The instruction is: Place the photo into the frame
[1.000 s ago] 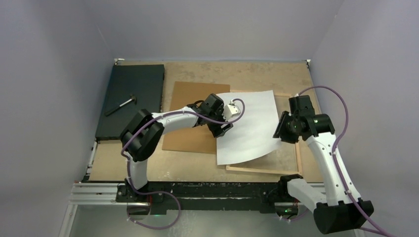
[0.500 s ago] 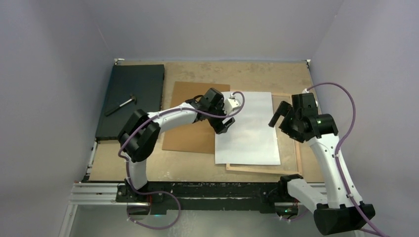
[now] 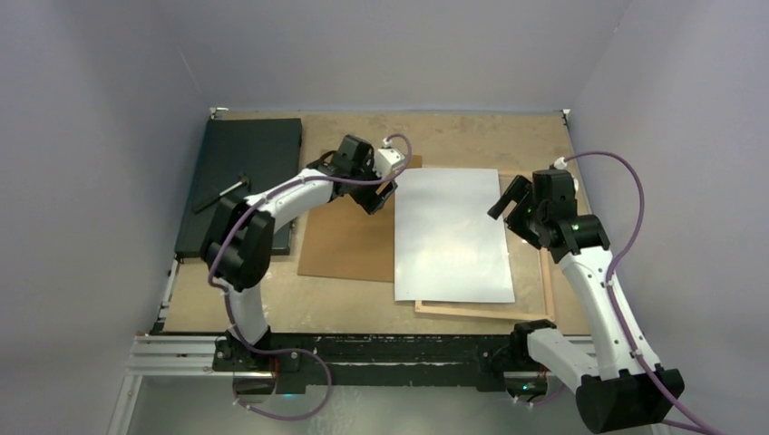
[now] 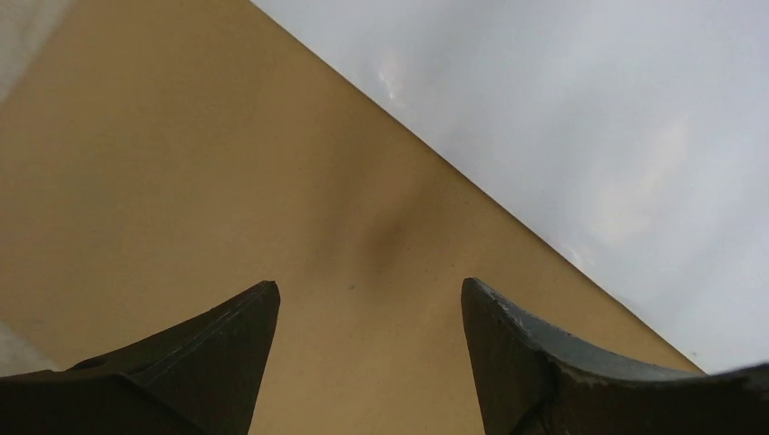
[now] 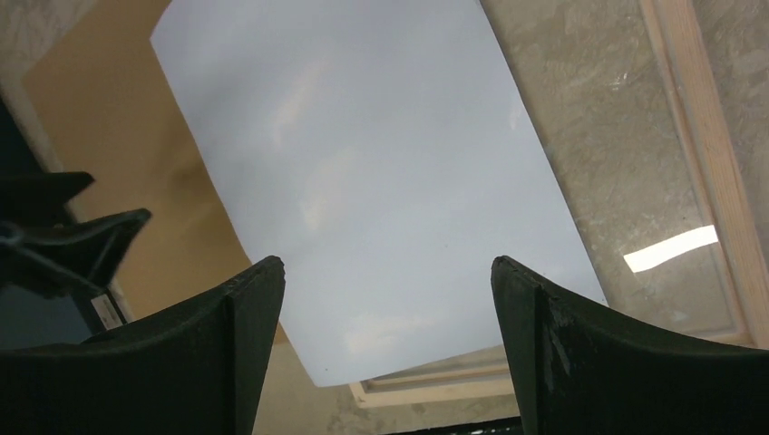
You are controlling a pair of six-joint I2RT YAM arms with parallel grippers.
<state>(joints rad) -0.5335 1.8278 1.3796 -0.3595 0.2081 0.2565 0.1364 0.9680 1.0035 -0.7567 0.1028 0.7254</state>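
The photo [image 3: 452, 234] lies white back up, flat, partly over the frame [image 3: 547, 281] and partly over the brown backing panel [image 3: 345, 237]. The frame lies wooden back up; only its right and near rails and a strip of its far rail show. My left gripper [image 3: 379, 188] is open and empty above the backing panel, just left of the photo's far left corner. In the left wrist view the photo [image 4: 580, 118] fills the upper right and the panel [image 4: 227, 181] lies under the gripper [image 4: 367, 294]. My right gripper [image 3: 504, 195] is open and empty above the photo's right edge. The right wrist view shows the photo [image 5: 363, 181] and the frame [image 5: 698, 154].
A flat black board [image 3: 241, 181] lies at the far left with a small hammer-like tool [image 3: 221, 194] on it. The frame's glass [image 5: 626, 172] shows right of the photo. The table [image 3: 472, 136] is bare chipboard, walled on three sides.
The photo, held curved a second ago, now lies flat and released. My left gripper has drawn back and left off the photo. My right gripper has opened and lifted slightly from the right edge.
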